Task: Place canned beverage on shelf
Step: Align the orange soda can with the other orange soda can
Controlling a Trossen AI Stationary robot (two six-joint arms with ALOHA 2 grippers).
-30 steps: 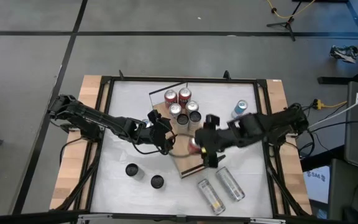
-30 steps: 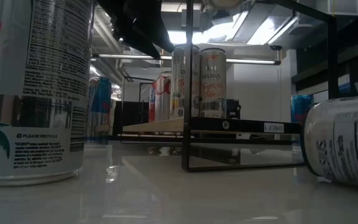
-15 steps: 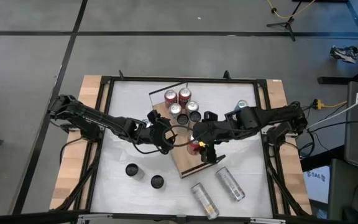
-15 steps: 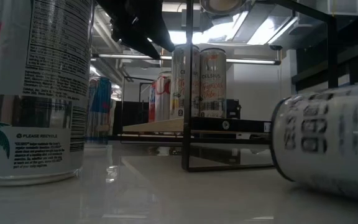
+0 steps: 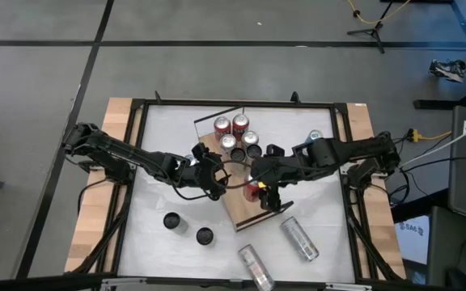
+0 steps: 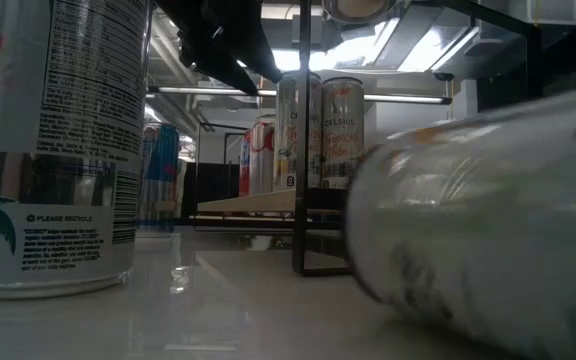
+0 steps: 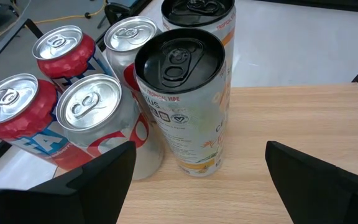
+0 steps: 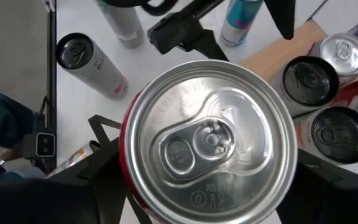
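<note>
Red and silver, one can [image 8: 209, 142] sits clamped between the fingers of the right gripper [image 5: 255, 188], upright over the middle of the shelf [image 5: 237, 206], its silver lid filling the right wrist view. Whether its base touches the wood cannot be told.

The shelf is a light-brown wooden board lying slantwise on the white table [image 5: 168, 137]. At its far end stands a cluster of six cans: two red ones with silver lids [image 7: 58, 50], two silver-topped ones [image 7: 89, 102] and, nearest the grippers, a pale tall can with a black lid [image 7: 179, 62]. The left wrist view also shows a second black-lidded can [image 7: 197, 9] behind that one, so the group counts six; the high view bears it out.

The left gripper [image 5: 214, 176] hovers over the shelf's near side, just beside the cluster, its fingers spread wide with nothing between them.

Off the shelf, two dark-topped cans [image 5: 171, 221] stand upright on the table's near left part. Two slim silver cans [image 5: 299, 238] lie on their sides near the front edge, one of them [image 6: 478, 220] close up and blurred in the low view. One blue can [image 5: 314, 139] stands by the right arm, partly hidden.
</note>
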